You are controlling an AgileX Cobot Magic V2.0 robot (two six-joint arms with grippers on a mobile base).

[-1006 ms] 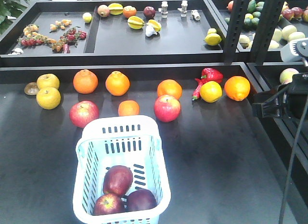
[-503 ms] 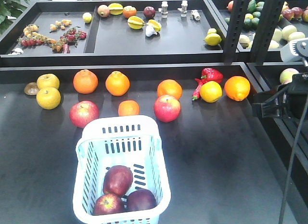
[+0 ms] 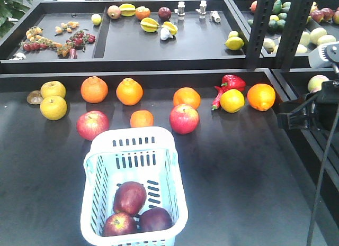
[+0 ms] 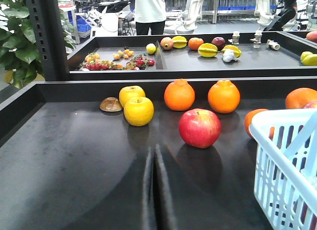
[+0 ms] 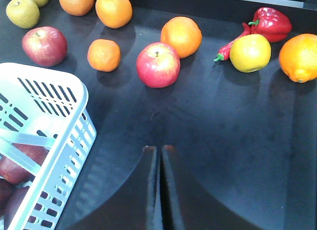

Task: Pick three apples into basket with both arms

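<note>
Nothing is seen to have moved since earlier. Three apples (image 3: 130,197) are held in the basket (image 3: 100,153). Left hand (image 4: 154,190) and right hand (image 5: 159,188) are clenched over bare bench (image 3: 249,172).

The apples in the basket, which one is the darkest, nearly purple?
The one at the basket's front right corner. It is almost purple and plain, while the apple beside it shows yellowish flecks and the one behind is a redder maroon.
</note>
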